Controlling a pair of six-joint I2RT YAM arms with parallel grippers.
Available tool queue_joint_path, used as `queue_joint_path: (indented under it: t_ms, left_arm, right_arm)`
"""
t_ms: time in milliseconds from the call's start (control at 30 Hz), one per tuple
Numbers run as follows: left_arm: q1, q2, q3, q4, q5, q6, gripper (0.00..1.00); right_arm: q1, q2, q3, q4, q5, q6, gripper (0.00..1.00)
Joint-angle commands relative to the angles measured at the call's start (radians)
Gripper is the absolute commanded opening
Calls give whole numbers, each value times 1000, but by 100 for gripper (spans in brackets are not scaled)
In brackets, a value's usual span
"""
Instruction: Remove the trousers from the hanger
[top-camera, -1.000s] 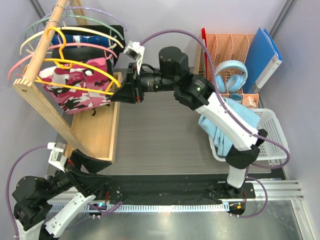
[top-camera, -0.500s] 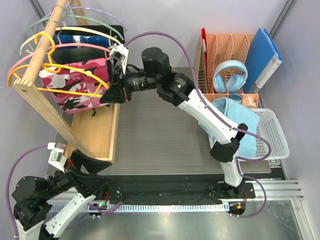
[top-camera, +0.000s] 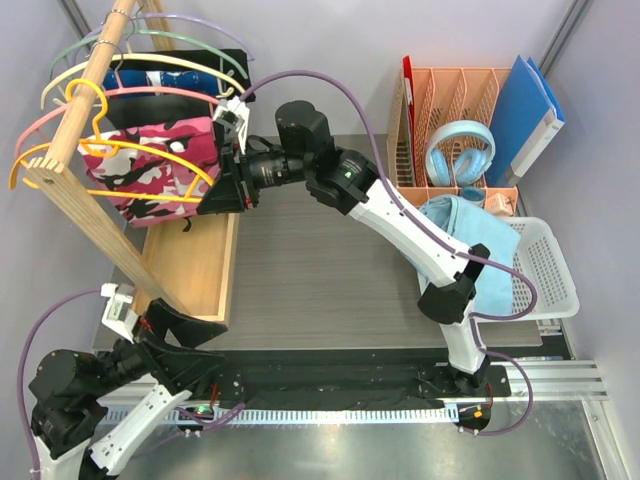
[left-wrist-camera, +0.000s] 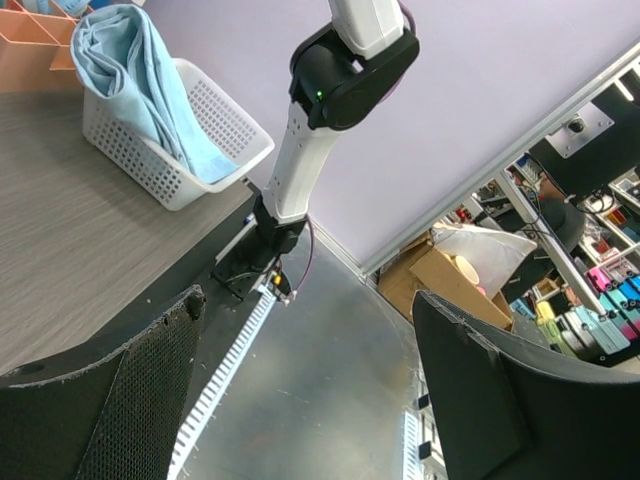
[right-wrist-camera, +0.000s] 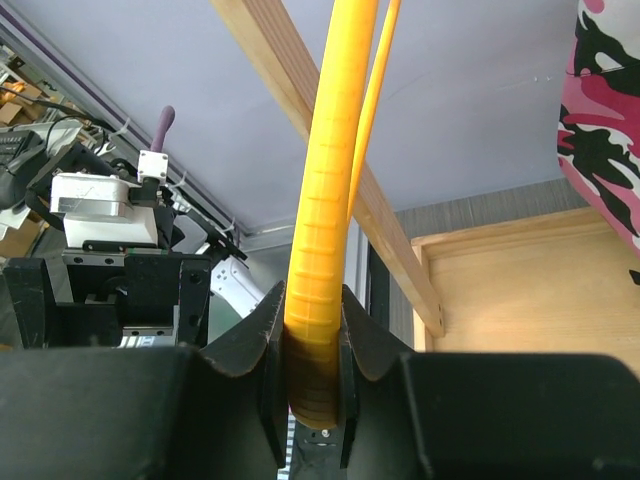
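1. My right gripper (top-camera: 222, 190) (right-wrist-camera: 312, 345) is clamped on the hanger (top-camera: 150, 147) (right-wrist-camera: 325, 200). In the right wrist view the yellow-orange plastic sits pinched between both fingers, and the rest runs straight up and away from the tips.
2. Ahead of that gripper, the hanger's hook is over the wooden rail (top-camera: 85, 85) of the rack. A slanted wooden beam (right-wrist-camera: 330, 150) crosses just behind the yellow plastic.
3. A pink camouflage garment (top-camera: 150, 175) (right-wrist-camera: 605, 130) hangs just beyond the right fingertips, behind the hanger in the top view.
4. The hanger's bar carries no blue cloth that I can see.
5. The trousers (top-camera: 465, 235) (left-wrist-camera: 140, 70) are well behind the right gripper, back along its own arm near the elbow. They lie bunched in the white basket (top-camera: 545, 270) (left-wrist-camera: 215, 120), with part of the sky-blue cloth draped over its rim.
6. My left gripper (top-camera: 195, 330) (left-wrist-camera: 310, 400) is held high beside its base, well apart from the hanger. Its fingers (left-wrist-camera: 150, 390) stand wide apart with nothing between them.
7. From the left wrist camera, the basket and trousers sit far out ahead of the fingers, up on the tabletop (left-wrist-camera: 60, 230).
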Motion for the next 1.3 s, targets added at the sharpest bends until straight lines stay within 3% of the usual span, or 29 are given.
queue_joint_path:
  t_ms: [0,767,867,900,1000,1133,1200,1267]
  left_arm:
    - [3,16,-13,49,37,-9,85]
    - [3,15,-82,66,53,-44,85]
    - [3,10,-99,72,57,-53,85]
    - [1,7,-103,74,54,-56,85]
    - [3,-10,-141,101,48,-79,85]
    - [3,-51,-212,175,53,-127,85]
    - [3,-50,-252,214,57,-139,85]
    - [3,-51,-272,236,50,-147,86]
  right_arm:
    - [-2,1,6,59,-41,23,1]
    - [-2,48,-16,79,-20,60,2]
    - [-2,-4,-103,79,50,55,26]
    - [-2,-42,-167,79,101,51,42]
    - [-2,-117,-309,79,189,38,61]
    - [-2,-269,-498,82,365,32,80]
    - [-2,-381,-622,83,504,41,92]
    - [-2,-508,-718,85,672,63,96]
